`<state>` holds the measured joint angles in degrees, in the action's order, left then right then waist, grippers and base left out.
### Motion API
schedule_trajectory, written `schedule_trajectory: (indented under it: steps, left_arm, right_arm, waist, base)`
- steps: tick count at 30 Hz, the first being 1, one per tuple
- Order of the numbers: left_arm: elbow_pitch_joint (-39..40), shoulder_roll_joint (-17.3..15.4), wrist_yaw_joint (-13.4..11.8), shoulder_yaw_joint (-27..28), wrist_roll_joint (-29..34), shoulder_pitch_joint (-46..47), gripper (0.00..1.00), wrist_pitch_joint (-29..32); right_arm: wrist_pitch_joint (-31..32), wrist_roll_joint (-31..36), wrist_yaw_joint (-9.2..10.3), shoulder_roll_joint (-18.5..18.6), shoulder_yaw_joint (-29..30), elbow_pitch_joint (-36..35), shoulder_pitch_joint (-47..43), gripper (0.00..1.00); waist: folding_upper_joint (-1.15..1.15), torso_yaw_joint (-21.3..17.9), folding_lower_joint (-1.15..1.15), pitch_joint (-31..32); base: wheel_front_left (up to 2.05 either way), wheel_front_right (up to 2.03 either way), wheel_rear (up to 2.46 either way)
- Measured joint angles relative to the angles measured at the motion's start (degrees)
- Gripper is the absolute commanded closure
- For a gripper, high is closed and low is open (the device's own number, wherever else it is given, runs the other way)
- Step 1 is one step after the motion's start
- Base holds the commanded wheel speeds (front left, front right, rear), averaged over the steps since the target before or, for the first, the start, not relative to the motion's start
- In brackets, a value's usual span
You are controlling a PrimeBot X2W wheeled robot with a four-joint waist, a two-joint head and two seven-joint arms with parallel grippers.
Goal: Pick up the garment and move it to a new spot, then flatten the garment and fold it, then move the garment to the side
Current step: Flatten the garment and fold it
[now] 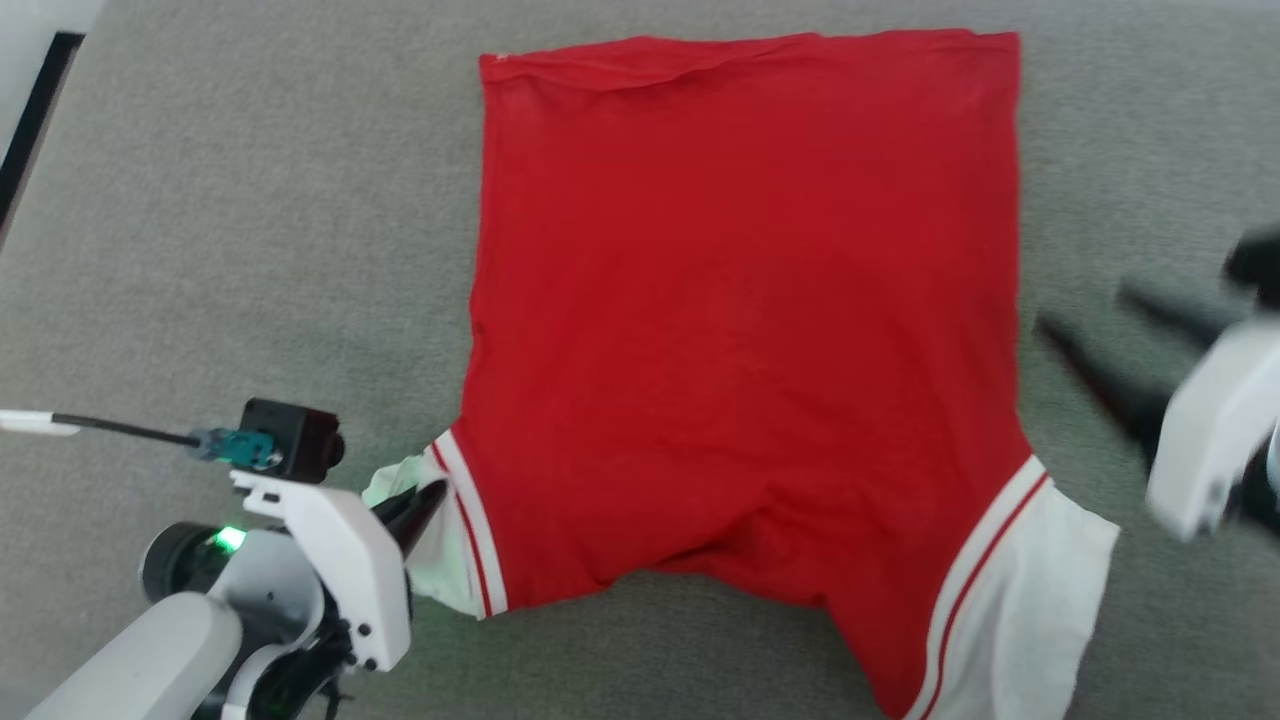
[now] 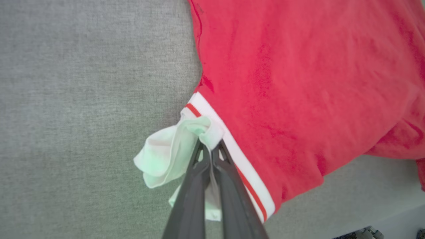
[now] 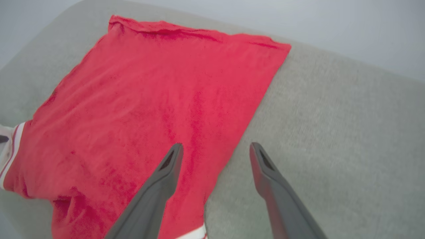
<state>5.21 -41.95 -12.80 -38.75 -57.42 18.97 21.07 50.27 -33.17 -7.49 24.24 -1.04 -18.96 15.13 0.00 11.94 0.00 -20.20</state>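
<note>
- The grey fabric surface (image 1: 250,250) lies under everything. The right wrist view shows its rounded far edge against a pale, blank background (image 3: 332,20).
- The T-shirt (image 1: 740,330) lies spread flat on it, hem at the far side and sleeves nearest the robot. The head view takes in most of its outline.
- The right sleeve (image 1: 1030,590), white with a striped edge, lies loose on the surface.
- The right gripper (image 1: 1080,306), blurred in the head view, hangs just off the shirt's right edge. Its own wrist view shows the fingers spread wide and holding nothing, one over red cloth and the other over bare surface.
- The left gripper (image 2: 208,146), seen close in its wrist view, has its tips pinched together on a bunched fold of the white left sleeve (image 2: 162,156), beside the stripe.
</note>
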Motion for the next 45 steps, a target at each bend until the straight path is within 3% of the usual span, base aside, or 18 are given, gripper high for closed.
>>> schedule_trajectory:
  steps: [4,15,24,31,32,33,40,45]
  left_arm:
    - [-1.0,1.7,1.3,-1.0,0.6,2.1,1.00,-0.2]
    - [-4.2,7.4,5.3,-3.9,2.0,7.7,1.00,-0.5]
    - [-7.1,11.6,8.3,-6.1,2.9,10.4,1.00,-0.9]
    - [-9.8,13.6,9.9,-6.7,2.8,11.4,1.00,-1.7]
    - [-10.2,13.7,10.1,-6.6,2.7,11.4,1.00,-1.9]
    - [-10.5,13.7,10.2,-6.6,2.7,11.4,1.00,-2.0]
    - [-12.8,12.6,10.5,-5.5,1.8,11.6,1.00,-3.0]
    - [-13.2,10.4,9.8,-3.9,1.3,10.9,1.00,-3.7]
  right_arm:
    - [-3.2,2.5,0.00,-0.2,-0.3,6.9,10.3,0.00]
    - [-6.6,8.2,0.00,2.8,-2.5,37.2,32.1,0.00]
    - [-4.9,13.4,0.00,3.7,-0.8,57.1,41.1,0.00]
    - [0.3,15.2,-0.01,3.9,1.1,66.3,45.9,0.00]
    - [0.9,15.3,0.00,3.8,0.4,66.5,46.3,0.20]
    - [1.1,15.3,0.01,3.8,-0.1,66.5,46.5,1.00]
    - [1.0,11.6,0.00,3.6,-5.8,64.8,46.8,1.00]
    - [2.3,5.5,0.00,4.8,-12.2,58.2,44.0,1.00]
  waist:
    - [0.00,1.5,0.00,-0.9]
    - [0.00,8.0,0.00,-3.8]
    - [0.00,14.1,0.00,-6.5]
    - [0.00,16.9,0.00,-8.5]
    - [0.00,17.0,0.00,-8.6]
    - [0.00,17.0,0.00,-8.6]
    - [0.00,14.6,0.00,-8.1]
    - [0.00,11.1,0.00,-7.0]
  base:
    - [0.00,0.00,0.00]
    - [0.00,0.00,0.00]
    - [0.00,0.00,0.00]
    - [0.00,0.00,0.00]
    - [0.00,0.00,0.00]
    - [0.00,0.00,0.00]
    - [0.00,0.00,0.00]
    - [0.00,0.00,0.00]
